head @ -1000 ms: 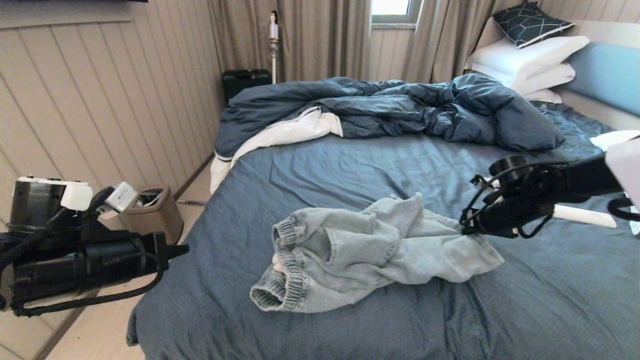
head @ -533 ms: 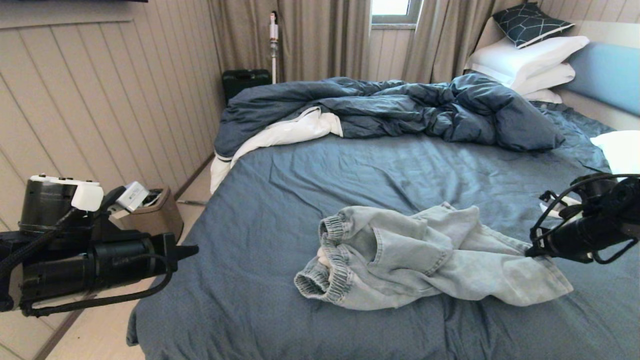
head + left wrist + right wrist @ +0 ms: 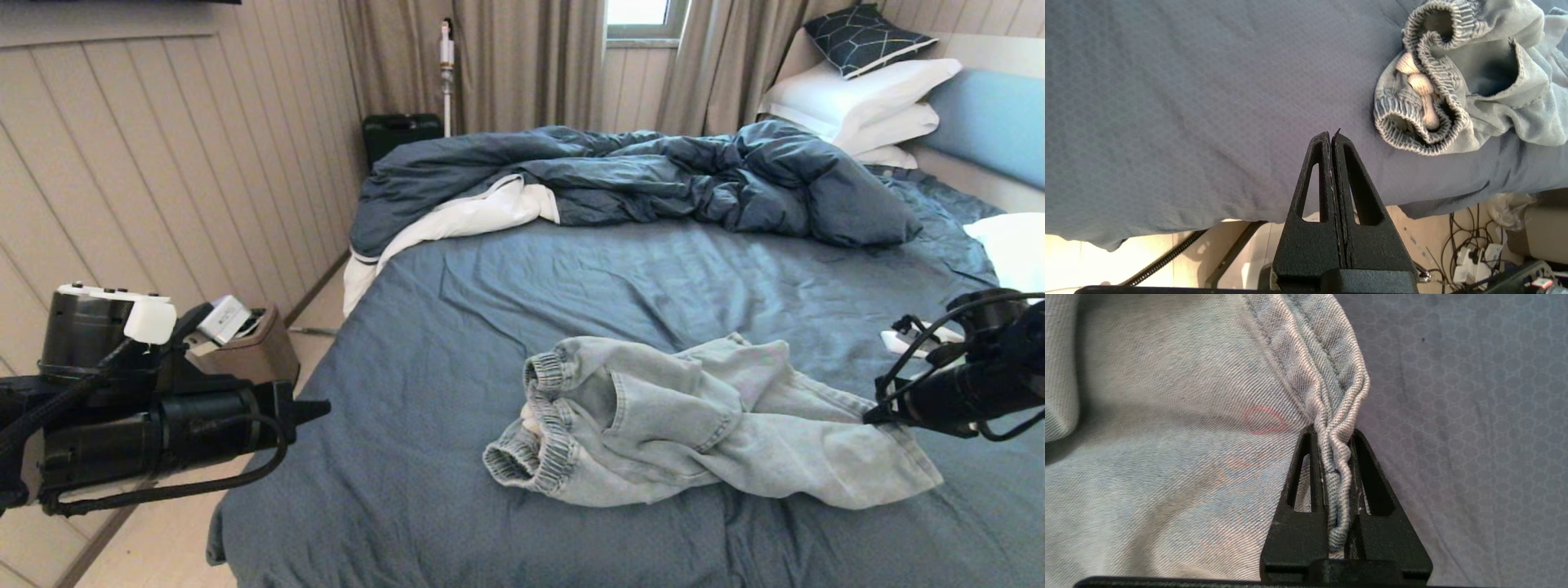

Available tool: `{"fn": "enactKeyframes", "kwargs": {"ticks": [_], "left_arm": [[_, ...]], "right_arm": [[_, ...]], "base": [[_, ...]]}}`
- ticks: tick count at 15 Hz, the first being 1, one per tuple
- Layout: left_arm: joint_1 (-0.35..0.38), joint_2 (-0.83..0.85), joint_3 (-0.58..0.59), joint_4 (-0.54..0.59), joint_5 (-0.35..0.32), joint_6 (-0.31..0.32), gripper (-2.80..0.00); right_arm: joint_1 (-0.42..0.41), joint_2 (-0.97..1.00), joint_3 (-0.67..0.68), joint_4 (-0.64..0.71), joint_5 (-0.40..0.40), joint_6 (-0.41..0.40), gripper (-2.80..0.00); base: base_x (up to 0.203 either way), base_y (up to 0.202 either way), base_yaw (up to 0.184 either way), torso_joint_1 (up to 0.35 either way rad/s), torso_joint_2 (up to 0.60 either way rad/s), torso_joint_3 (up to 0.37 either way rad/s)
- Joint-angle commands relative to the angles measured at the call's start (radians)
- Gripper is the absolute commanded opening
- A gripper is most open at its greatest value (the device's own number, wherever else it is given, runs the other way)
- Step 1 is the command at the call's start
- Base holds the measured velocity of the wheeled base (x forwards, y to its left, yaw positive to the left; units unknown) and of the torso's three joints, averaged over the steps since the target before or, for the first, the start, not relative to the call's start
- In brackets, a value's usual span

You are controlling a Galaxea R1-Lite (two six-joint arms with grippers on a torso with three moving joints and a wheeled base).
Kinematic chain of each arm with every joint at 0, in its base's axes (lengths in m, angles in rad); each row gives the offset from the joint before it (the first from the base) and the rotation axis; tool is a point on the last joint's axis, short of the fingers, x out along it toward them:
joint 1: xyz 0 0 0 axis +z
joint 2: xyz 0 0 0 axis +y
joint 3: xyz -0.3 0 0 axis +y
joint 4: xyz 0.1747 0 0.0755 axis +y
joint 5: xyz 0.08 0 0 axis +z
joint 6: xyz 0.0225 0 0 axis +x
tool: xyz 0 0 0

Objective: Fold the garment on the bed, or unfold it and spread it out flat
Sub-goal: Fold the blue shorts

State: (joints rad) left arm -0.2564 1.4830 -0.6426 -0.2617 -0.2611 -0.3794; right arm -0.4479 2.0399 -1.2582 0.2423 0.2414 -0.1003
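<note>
My right tool (image 3: 1338, 457) pinches the hem of the shorts (image 3: 702, 425), which lie crumpled mid-bed (image 3: 571, 269), long axis running from that hem to the waistband (toward my left arm). My left tool (image 3: 1332, 141), shut and empty, hovers nearest the waistband.

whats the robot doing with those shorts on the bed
The right claw pinches a hem edge of the pale denim shorts, which lie crumpled on the bed, not yet spread flat. The left claw is shut on nothing, hovering over the sheet at the bed's near left edge, short of the elastic waistband.
</note>
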Motion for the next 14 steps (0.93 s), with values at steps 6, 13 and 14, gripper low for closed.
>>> {"fn": "enactKeyframes", "kwargs": {"ticks": [6,13,14], "left_arm": [[-0.008,0.005,-0.009,-0.001,0.0,-0.003,-2.8],[-0.077,0.067,-0.158,0.064,0.043,-0.029,-2.8],[-0.105,0.097,-0.202,0.093,0.071,-0.031,-2.8]], "right_arm": [[-0.01,-0.042,0.024,-0.046,0.024,-0.002,0.0],[0.131,-0.206,0.033,-0.04,0.062,0.115,-2.8],[0.183,-0.232,0.033,-0.04,0.063,0.148,-2.8]], "base": [[0.0,0.0,0.0,0.0,0.0,0.0],[0.0,0.0,0.0,0.0,0.0,0.0],[0.0,0.0,0.0,0.0,0.0,0.0]]}}
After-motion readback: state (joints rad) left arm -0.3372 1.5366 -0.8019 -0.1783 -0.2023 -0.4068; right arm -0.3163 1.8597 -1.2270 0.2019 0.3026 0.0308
